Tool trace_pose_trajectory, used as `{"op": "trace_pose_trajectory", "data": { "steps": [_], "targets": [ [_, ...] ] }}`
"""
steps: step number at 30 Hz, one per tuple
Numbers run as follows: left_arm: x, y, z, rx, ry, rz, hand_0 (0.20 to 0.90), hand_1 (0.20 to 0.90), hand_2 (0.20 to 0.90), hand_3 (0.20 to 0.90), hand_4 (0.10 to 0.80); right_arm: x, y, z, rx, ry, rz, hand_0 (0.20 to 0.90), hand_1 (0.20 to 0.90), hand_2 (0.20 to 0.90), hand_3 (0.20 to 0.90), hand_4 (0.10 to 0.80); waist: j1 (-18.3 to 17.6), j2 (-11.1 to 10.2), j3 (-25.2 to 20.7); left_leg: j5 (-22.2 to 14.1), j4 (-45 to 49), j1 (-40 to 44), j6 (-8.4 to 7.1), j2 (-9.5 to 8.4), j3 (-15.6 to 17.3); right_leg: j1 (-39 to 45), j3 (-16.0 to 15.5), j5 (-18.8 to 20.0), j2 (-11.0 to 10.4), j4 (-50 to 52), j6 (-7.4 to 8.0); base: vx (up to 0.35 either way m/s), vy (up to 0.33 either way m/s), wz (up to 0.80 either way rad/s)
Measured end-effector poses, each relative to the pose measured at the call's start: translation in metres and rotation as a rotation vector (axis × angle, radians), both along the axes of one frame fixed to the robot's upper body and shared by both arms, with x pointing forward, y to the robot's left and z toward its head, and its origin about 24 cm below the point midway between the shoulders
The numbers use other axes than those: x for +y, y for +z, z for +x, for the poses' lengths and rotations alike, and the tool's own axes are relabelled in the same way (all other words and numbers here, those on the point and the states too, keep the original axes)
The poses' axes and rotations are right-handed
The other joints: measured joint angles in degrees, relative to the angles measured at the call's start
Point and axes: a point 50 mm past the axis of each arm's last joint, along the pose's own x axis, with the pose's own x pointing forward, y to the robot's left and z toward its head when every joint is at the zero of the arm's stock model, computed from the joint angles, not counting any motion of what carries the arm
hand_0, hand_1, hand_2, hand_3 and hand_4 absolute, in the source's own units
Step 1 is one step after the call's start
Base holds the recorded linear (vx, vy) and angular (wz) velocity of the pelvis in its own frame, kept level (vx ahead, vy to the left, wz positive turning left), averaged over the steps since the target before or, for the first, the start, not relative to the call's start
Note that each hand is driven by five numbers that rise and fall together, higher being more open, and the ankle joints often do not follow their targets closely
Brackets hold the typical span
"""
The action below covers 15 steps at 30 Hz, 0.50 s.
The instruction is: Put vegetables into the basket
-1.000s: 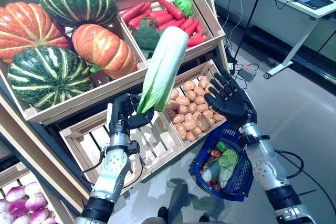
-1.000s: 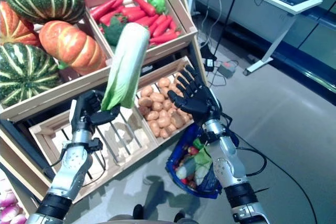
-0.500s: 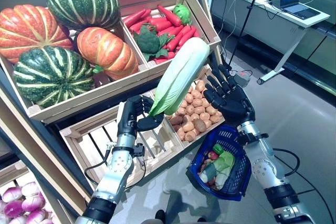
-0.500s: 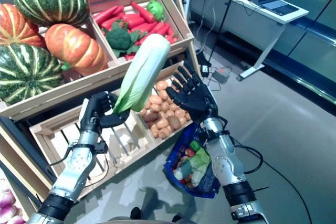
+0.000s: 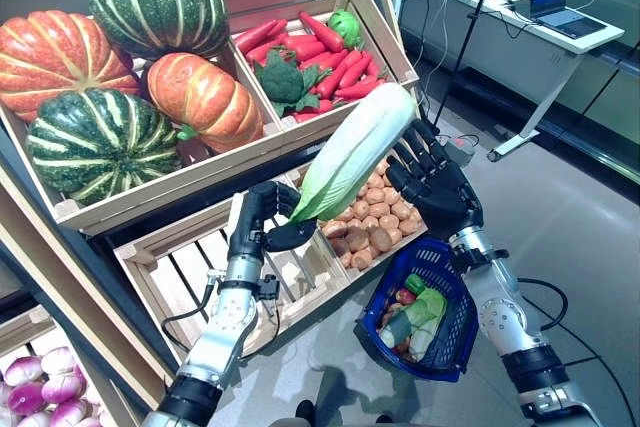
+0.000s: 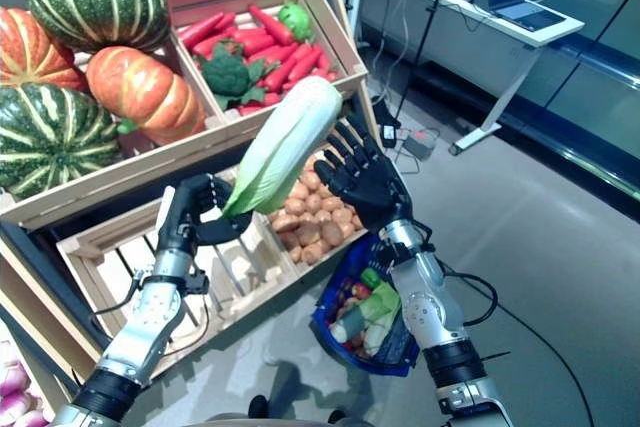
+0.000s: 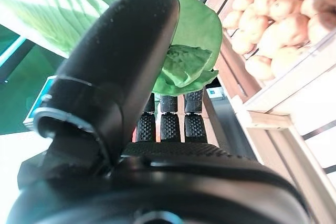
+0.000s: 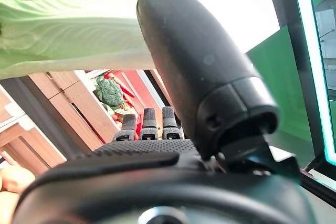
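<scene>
The left hand [image 5: 262, 230] grasps the leafy end of a cabbage [image 5: 352, 153], fingers and thumb curled round it, holding it slanted in the air above the potato crate [image 5: 372, 209]. The right hand [image 5: 437, 187], fingers straight and spread, is raised just beside the cabbage's pale end. The blue basket [image 5: 458, 328] stands below, beside the potato crate, already holding vegetables.

Past our left hand [image 5: 262, 230] we've got a slanted wooden crate shelf [image 5: 95, 215]: striped pumpkins [image 5: 95, 142], red peppers [image 5: 330, 47], small brown potatoes [image 5: 372, 209].
</scene>
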Motion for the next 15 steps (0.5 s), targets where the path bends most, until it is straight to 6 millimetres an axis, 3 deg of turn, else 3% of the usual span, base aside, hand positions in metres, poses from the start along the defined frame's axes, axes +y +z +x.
{"op": "trace_pose_trajectory", "data": {
  "steps": [15],
  "targets": [
    [-0.0010,0.0071,-0.0034,-0.102,-0.009,0.216,0.300,0.300,0.300,0.300,0.400,0.0006,0.0014,0.0012,0.007,0.009,0.034,0.900,0.900,0.900,0.900,0.800,0.03,0.00,0.00,0.08,0.00,0.04,0.02,0.00,-0.06,0.09,0.08,0.02,0.00,0.00,0.00,0.000,0.000,0.00]
  ]
}}
